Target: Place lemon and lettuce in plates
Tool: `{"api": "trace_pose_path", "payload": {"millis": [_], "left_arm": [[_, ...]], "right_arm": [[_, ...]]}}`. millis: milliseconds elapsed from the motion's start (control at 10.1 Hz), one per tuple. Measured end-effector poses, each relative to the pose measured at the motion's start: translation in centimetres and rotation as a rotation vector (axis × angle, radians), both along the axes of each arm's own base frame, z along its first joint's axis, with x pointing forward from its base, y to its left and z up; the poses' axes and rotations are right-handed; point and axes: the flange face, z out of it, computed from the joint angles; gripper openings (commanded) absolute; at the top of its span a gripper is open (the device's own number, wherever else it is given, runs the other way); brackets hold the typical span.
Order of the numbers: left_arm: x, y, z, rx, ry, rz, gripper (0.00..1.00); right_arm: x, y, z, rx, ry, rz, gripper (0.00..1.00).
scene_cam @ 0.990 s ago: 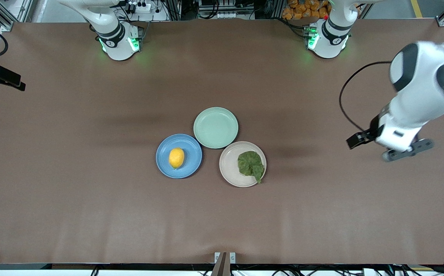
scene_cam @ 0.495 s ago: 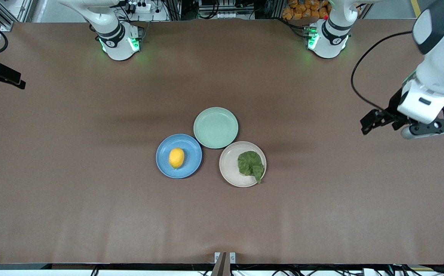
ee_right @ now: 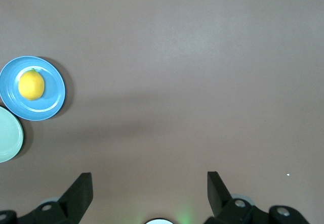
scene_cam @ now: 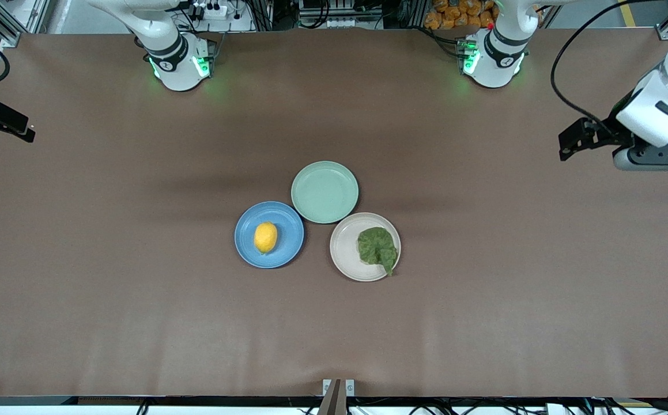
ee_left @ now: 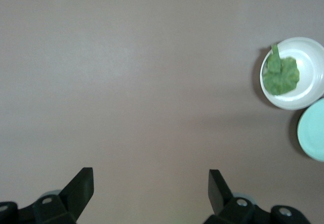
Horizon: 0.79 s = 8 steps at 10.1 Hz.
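Matt brown table (scene_cam: 138,300); smooth plates, blue (scene_cam: 290,249) and beige (scene_cam: 342,248); crinkled lettuce (scene_cam: 376,246).

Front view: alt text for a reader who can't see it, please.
Three plates cluster mid-table: a lemon on the blue plate, a lettuce leaf on the beige plate, a pale green plate bare. Both arms are off at the table's ends.

White arms (scene_cam: 665,98), black fingers (ee_left: 81,186), green base lights (scene_cam: 472,60).

Three plates, blue (scene_cam: 287,249), pale green (scene_cam: 324,192), beige-white (scene_cam: 345,248); one lemon (scene_cam: 265,237); one lettuce leaf (scene_cam: 377,246).
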Motion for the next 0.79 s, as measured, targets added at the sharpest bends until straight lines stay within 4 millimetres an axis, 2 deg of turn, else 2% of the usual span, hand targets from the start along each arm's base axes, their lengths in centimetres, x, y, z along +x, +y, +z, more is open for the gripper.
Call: {"api": "trace_pose_path", "payload": {"millis": [297,792], "left_arm": [[-0.7,0.5,1.7,0.001,-0.009,-0.012,1.0],[-0.8,0.9,2.4,-0.001,-0.022,-0.007,1.0]], "right_arm": [[-0.3,0.0,-0.3,0.001,0.002,0.0,1.0],[-0.8,0.0,-0.1,0.001,-0.004,0.0,1.0]]}}
